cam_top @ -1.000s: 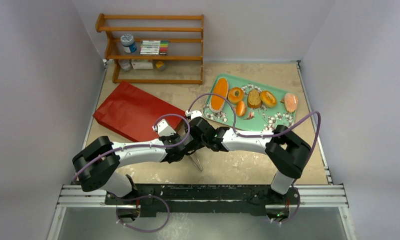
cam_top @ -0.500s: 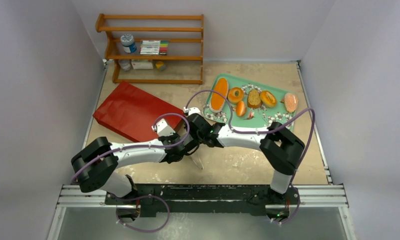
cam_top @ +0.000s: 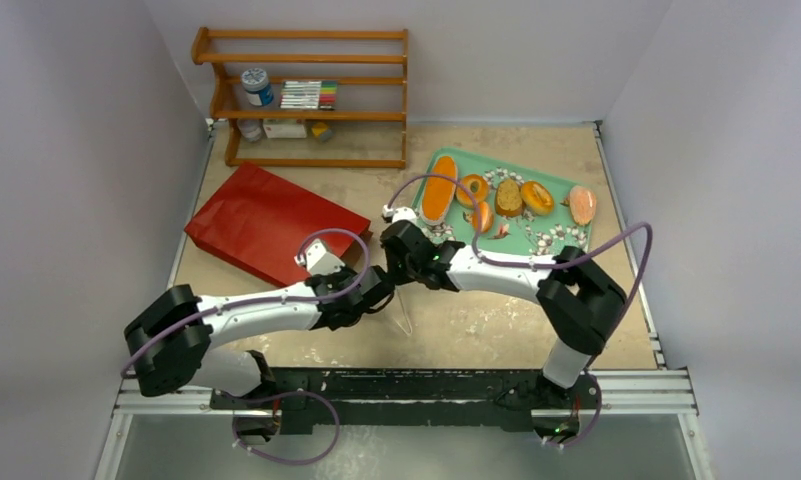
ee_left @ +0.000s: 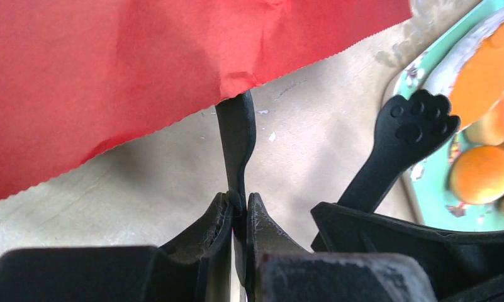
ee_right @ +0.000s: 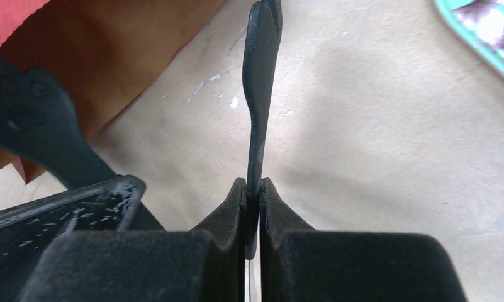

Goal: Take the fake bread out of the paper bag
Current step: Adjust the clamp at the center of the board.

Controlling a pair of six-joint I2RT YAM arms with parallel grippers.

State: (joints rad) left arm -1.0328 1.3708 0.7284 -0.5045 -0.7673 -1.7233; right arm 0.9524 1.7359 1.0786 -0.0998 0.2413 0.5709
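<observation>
Red paper bag; green tray (flower-patterned)

A wooden shelf unit with 3 levels stands at the far left of the tan surface, against the back wall. Its middle level carries a lidded jar and a row of markers; lower down sit a white box and a small yellow item. A green flower-patterned tray lies slantwise at the far right.
</observation>
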